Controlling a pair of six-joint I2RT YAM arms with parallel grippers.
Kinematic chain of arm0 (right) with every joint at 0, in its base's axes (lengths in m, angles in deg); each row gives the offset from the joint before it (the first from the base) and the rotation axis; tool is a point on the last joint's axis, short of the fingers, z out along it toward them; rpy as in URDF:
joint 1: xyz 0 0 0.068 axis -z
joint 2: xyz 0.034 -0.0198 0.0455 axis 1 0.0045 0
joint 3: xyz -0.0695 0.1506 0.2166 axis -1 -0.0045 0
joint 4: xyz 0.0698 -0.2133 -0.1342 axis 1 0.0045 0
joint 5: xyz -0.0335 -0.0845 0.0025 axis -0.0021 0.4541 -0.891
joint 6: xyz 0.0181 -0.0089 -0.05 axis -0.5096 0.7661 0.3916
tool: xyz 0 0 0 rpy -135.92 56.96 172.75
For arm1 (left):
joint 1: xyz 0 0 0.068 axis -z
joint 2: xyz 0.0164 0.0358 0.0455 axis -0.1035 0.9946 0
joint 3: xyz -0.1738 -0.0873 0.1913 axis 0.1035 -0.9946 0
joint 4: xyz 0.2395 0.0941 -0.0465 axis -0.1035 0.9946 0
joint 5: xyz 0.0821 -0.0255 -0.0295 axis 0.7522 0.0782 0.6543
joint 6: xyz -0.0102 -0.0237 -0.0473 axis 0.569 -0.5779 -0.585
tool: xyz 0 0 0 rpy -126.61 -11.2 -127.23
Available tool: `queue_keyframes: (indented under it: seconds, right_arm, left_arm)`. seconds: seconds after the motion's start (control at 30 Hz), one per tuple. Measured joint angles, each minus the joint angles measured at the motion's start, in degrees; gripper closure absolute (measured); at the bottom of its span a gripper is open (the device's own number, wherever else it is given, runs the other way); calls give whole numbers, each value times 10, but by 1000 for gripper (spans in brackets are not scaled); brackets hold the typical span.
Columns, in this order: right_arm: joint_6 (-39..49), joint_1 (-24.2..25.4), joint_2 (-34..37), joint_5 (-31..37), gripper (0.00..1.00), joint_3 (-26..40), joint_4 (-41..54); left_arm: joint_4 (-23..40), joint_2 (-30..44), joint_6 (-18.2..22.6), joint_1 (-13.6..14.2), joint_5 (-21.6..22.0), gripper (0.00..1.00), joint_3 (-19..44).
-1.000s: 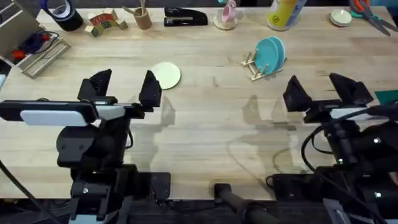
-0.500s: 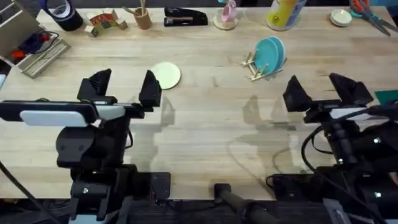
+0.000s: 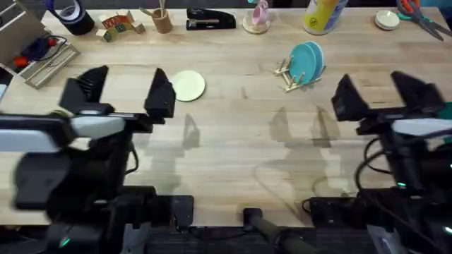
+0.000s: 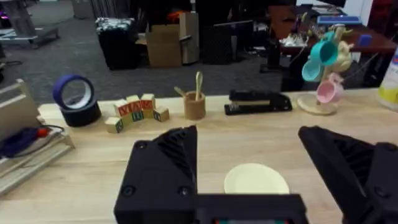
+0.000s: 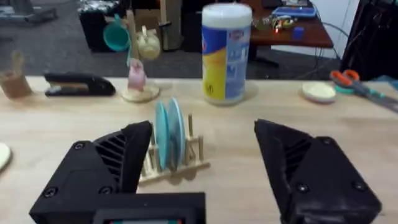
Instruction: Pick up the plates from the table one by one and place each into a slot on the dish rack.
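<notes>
Biggest thing first: the desk (image 3: pixel 233 148) hasn't changed at all, but both arms have shifted in the last second. The left end effector (image 3: pixel 120 95) slid further toward the left edge and a bit up the desk, and its fingers are still spread as wide as a moment ago, nothing between them. The right end effector (image 3: pixel 385 95) went the other way, out toward the right side, also spread and holding nothing. The dish rack (image 3: pixel 293 74) sits where it was, with two teal-blue plates (image 5: pixel 169 134) standing on edge between its pegs (the right wrist view shows them nicely side by side). The last one, the cream-yellow plate (image 3: pixel 188 85), lies flat on the desk just beside the left end effector's right finger, untouched. So my read is most of the job's done and the left arm is lifting away from that last plate.
</notes>
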Motion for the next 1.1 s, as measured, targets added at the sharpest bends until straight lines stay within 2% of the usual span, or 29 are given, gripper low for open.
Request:
queue_keyframes:
  seconds: [0.23,0.47,0.67,0.93,1.1]
  right_arm:
    - [0,0,7,0,9,156,154]
    - [0,0,82,0,9,308,270]
    - [18,0,192,-1,9,435,375]
    - [35,0,357,-4,9,600,506]
    - [54,0,458,-30,9,694,593]
  left_arm:
    - [144,17,-1,0,0,8,157]
    - [282,116,-5,0,-6,8,341]
    - [421,233,-5,0,-13,8,502]
    - [571,404,-7,0,-16,7,685]
    - [658,514,-7,0,-17,7,793]
